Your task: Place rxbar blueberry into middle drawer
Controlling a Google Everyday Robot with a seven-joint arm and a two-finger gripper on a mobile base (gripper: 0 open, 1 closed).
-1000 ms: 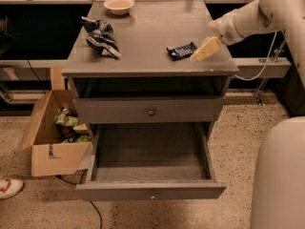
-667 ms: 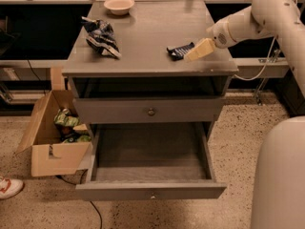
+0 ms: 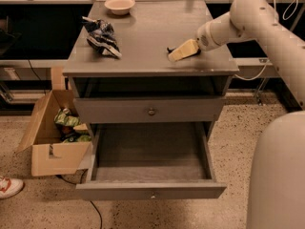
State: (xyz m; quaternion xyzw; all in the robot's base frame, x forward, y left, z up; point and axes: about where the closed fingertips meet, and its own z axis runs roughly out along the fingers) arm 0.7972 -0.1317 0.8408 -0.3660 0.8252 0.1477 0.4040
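**Item: gripper** (image 3: 183,50). Loc: rt-front part of desk (image 3: 143,37) top, on the end of the arm reaching in from the rt. Low over the surface, tip pointing left.
Chg vs 1.0 s ago: then it sat just rt of the bar, with the whole wrapper showing. 0.7 s ago the tip was above the bar's rt end. Now it is shifted left and is over the bar.
Grip state: cannot tell.

**Item: rxbar blueberry** (image 3: 170,48). Loc: on desk top, same spot as before, no visible shift. Mostly covered by the gripper, w/ only a dark sliver showing at the tip's left edge. Not lifted as far as can be seen.
Meaning (judgement): approach is still under way. Transfer has not begun.

**Item: middle drawer** (image 3: 151,191). The low one, pulled fully out, tray open to the front, bar not in it. No chg vs earlier.

**Item: upper drawer** (image 3: 151,111). Closed, round knob. No chg.

**Other, all unchanged:**
- crumpled blue-white snack bag (image 3: 102,36), left on desk
- pale bowl (image 3: 119,5), back of desk
- cardboard box (image 3: 52,151) w/ packets, on the floor at left

**Remaining (judgement):** secure the bar, lift clear, carry fwd and down past the desk edge, release into the open tray.
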